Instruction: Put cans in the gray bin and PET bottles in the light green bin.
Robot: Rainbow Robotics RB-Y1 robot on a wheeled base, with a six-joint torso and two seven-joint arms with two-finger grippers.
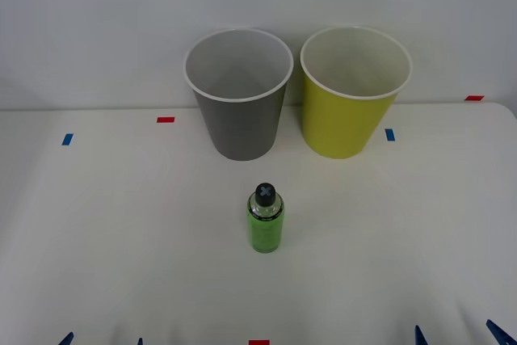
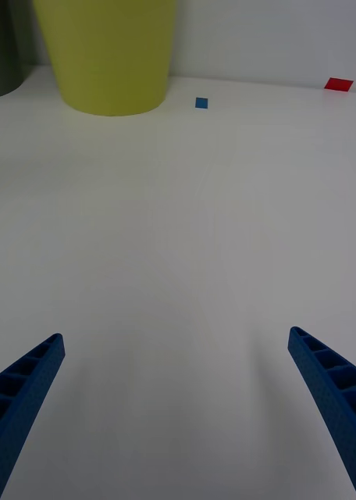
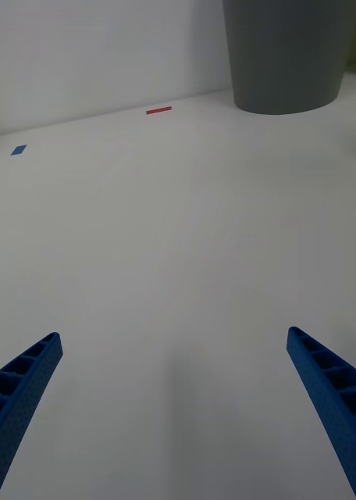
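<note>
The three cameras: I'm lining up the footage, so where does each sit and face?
Front: above, looking down at the table, bottle, both bins; blue fingertips at its near edge.
Right wrist: low, facing the light green bin; right gripper open.
Left wrist: low, facing the gray bin; left gripper open.
Shared: both bins.

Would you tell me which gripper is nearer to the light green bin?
Right. The right gripper sits open at the table's near edge, on the light green bin's side. The left gripper, also open, waits at the opposite near corner.
</note>
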